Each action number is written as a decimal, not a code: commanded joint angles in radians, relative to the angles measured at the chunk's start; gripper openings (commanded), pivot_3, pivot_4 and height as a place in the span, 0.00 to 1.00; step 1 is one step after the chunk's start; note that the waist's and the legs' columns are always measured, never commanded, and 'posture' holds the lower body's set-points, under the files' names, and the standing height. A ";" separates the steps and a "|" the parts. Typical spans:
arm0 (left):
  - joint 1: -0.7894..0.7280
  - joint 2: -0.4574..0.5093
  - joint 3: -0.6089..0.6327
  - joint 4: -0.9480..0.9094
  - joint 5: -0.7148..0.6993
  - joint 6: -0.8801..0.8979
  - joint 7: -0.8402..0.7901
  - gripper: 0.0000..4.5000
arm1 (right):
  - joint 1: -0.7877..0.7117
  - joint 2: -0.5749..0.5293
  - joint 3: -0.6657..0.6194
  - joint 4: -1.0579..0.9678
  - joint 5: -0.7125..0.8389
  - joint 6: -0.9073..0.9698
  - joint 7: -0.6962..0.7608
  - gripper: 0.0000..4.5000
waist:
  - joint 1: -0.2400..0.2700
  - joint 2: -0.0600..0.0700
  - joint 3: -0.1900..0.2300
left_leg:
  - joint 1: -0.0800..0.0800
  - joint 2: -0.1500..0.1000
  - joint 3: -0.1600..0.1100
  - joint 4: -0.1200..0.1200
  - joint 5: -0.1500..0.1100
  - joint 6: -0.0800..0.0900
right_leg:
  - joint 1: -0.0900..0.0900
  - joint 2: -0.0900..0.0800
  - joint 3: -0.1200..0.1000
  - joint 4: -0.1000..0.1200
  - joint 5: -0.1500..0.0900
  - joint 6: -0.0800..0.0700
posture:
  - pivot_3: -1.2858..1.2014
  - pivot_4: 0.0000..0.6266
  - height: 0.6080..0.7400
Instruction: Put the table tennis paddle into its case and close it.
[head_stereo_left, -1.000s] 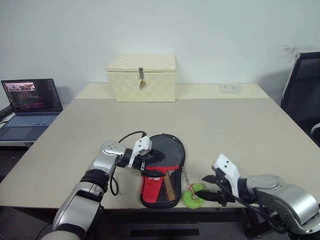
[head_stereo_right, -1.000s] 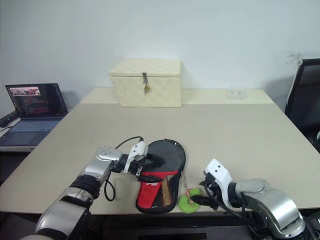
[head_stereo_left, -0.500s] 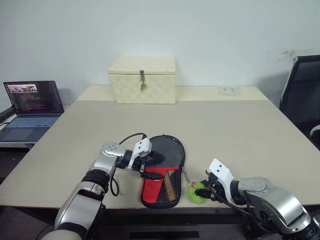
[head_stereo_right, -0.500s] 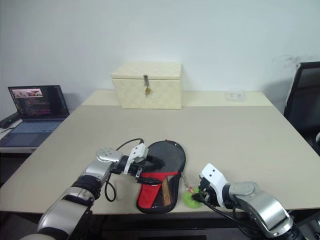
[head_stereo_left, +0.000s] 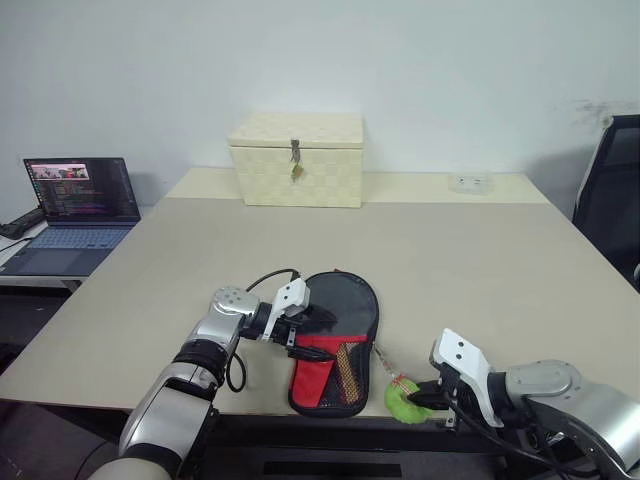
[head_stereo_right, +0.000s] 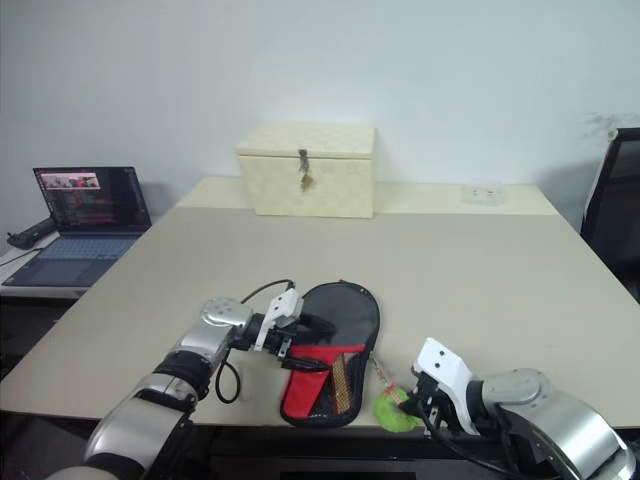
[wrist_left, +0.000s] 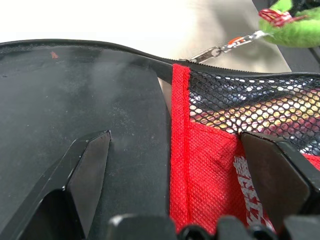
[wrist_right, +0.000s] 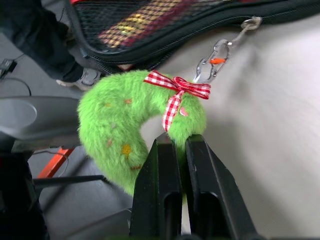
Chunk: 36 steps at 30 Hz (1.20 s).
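The case lies flat on the pale, smooth desk, close to the near edge. It is soft cloth shaped like a paddle. The round end is black and a bit shiny. The narrow end has a red panel with white letters and a black net part. Through the net you can see something striped in yellow and red, but it is hard to tell what it is. A black zipper runs around the edge of the case.

A small metal chain hooks onto the zipper edge of the case. On the chain hangs a fuzzy green toy, curved like a banana, with a red and white checked bow.

The left gripper rests over the case where the black part meets the red. Its jaws are spread wide, one black finger over the black cloth and the other over the red, holding nothing.

The right gripper is just beside the case, at the green toy. Its jaws are squeezed together and pinch the fuzzy toy by its end.

Far behind the case, at the back of the desk, stands a cream checkered box with a metal latch. A laptop sits open, well off to the left of the case.
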 joint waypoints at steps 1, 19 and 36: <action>0.008 -0.022 -0.018 0.035 0.043 0.009 -0.008 1.00 | 0.028 -0.038 0.042 -0.067 0.019 -0.028 0.052 0.01 | 0.001 0.000 0.000 | 0.000 0.000 0.000 0.000 0.000 0.000 | 0.000 0.000 0.000 -0.001 0.000 0.001 | 0.52 0.24 1.00; -0.012 -0.043 -0.013 0.039 0.053 0.031 0.010 1.00 | 0.080 -0.050 0.134 -0.270 0.158 0.004 0.099 0.01 | 0.006 0.000 -0.001 | 0.000 -0.001 0.000 0.001 0.000 0.000 | 0.005 -0.002 0.000 -0.008 0.003 0.005 | 0.52 0.24 1.00; 0.041 -0.030 0.058 -0.101 -0.003 0.079 0.022 1.00 | -0.097 -0.034 -0.087 0.054 0.105 -0.100 0.067 0.63 | 0.004 0.000 -0.001 | 0.001 -0.001 0.001 0.001 0.000 0.000 | 0.005 -0.002 0.000 -0.008 0.003 0.005 | 0.52 0.24 1.00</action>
